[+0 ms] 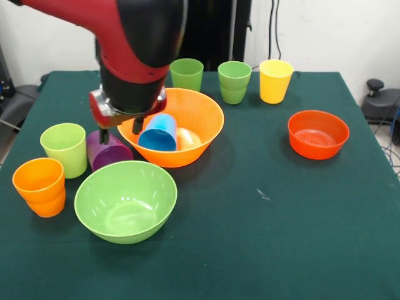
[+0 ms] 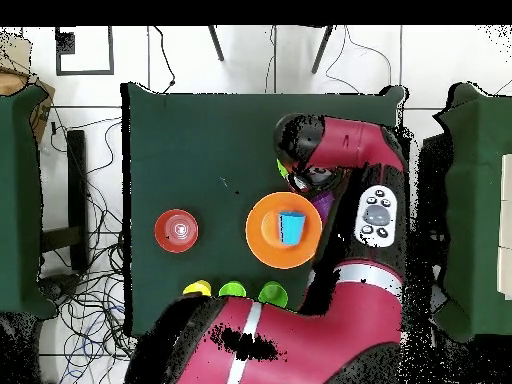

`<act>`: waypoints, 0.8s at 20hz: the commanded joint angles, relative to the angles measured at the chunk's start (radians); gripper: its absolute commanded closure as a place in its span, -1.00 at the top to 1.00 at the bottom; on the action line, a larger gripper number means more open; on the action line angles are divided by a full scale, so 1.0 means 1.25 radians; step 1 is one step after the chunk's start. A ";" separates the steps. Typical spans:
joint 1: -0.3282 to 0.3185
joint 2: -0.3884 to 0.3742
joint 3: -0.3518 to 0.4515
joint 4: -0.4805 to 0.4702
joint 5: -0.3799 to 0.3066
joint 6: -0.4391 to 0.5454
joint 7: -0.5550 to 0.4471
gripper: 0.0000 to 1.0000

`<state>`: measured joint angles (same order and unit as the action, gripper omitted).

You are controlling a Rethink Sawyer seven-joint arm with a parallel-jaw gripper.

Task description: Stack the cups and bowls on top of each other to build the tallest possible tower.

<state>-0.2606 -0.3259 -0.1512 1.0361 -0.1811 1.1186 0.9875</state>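
Two dark fingers of the pincer [image 1: 120,132] are hanging over the tipped purple cup [image 1: 107,152], spread wide open; just beside, the orange bowl [image 1: 203,119] is cradling a blue cup [image 1: 158,132].

A cup [image 1: 159,132] lies in the big bowl [image 1: 200,112] mid-table. Before it sits another bowl [image 1: 125,200], with a tipped cup [image 1: 107,152] between them. My gripper [image 1: 119,132] hangs over that cup. Three cups [image 1: 234,81] line the far edge; a small bowl [image 1: 317,134] sits right.
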 commanded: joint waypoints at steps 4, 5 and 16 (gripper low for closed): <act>-0.002 0.058 0.108 -0.041 -0.025 0.119 -0.060 1.00; 0.002 0.070 0.105 -0.060 -0.032 0.127 -0.058 1.00; 0.018 0.177 0.094 -0.156 -0.072 0.111 -0.097 1.00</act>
<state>-0.2680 -0.2186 -0.1482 0.9181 -0.1813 1.1865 0.9875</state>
